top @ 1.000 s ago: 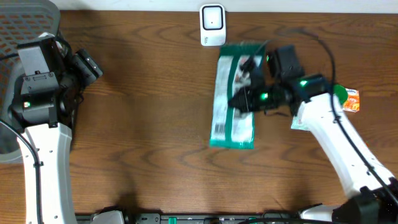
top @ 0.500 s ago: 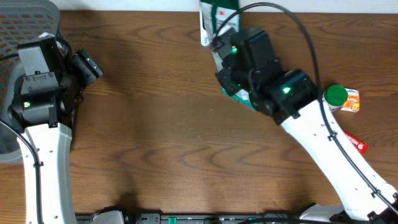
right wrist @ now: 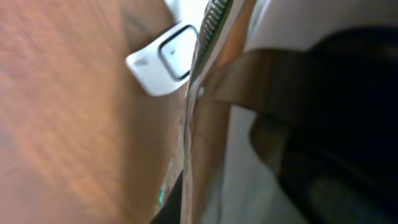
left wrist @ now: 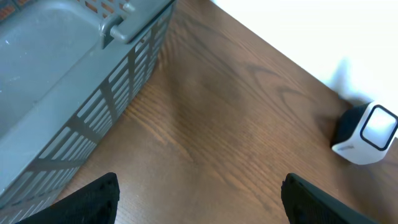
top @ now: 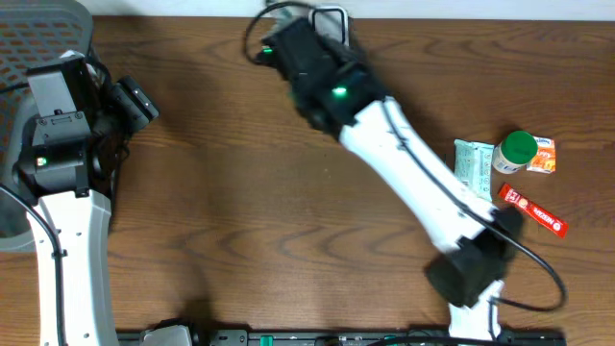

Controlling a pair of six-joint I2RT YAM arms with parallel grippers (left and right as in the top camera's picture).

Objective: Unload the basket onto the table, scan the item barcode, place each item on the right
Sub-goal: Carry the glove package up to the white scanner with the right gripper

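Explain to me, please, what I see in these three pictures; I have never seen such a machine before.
You see two white robot arms at a wooden table, each ending in a two-finger gripper. One picture is taken from above; the other two come from small cameras on the wrists.

From above, the right arm reaches to the far edge, toward a small white scanner. Its wrist camera shows a thin packet edge-on, held close to the scanner; the right gripper is shut on it.

The left arm waits beside a grey basket. The left gripper is open and holds nothing.

On the right side lie a green-capped bottle, a pale green packet, a small orange packet and a red stick packet.
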